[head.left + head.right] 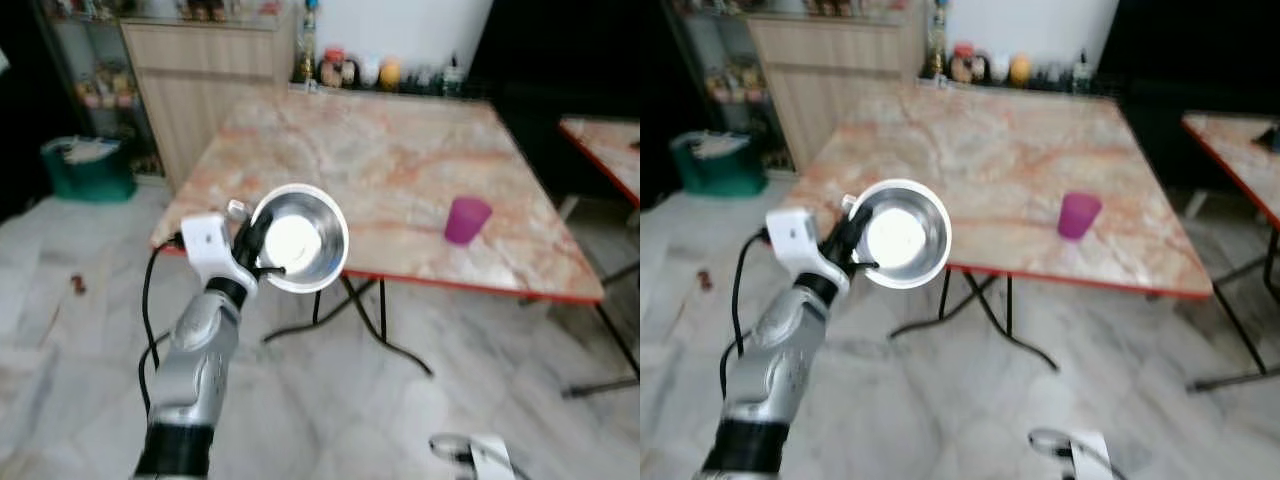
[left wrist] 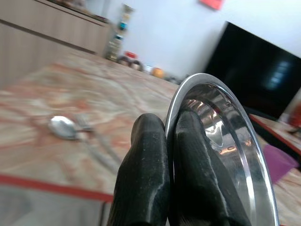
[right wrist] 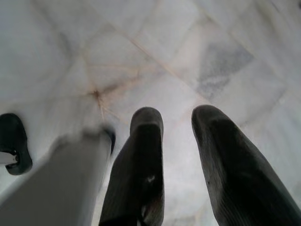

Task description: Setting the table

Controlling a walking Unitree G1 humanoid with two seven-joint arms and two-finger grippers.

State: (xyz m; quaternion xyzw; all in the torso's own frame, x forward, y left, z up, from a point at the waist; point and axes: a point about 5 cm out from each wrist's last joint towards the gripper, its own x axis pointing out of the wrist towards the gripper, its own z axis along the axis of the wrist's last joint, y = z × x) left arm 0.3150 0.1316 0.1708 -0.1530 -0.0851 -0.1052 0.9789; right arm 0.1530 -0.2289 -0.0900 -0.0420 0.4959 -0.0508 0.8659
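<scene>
My left gripper (image 1: pixel 258 247) is raised in front of the marble table (image 1: pixel 400 160) and is shut on the rim of a shiny steel bowl (image 1: pixel 298 238), held tilted with its inside facing me. In the left wrist view the two fingers (image 2: pixel 150 174) pinch the bowl's rim (image 2: pixel 221 132), and a spoon (image 2: pixel 63 127) lies on the table beyond. A purple cup (image 1: pixel 466 220) stands near the table's front right. My right gripper (image 3: pixel 176 155) hangs low over the floor with its fingers apart and nothing between them.
Jars and bottles (image 1: pixel 370 70) stand beyond the table's far edge. A wooden cabinet (image 1: pixel 200 80) and a green bin (image 1: pixel 88 168) stand at the left. Another table (image 1: pixel 605 150) is at the right. The table's black folding legs (image 1: pixel 370 320) reach onto the tiled floor.
</scene>
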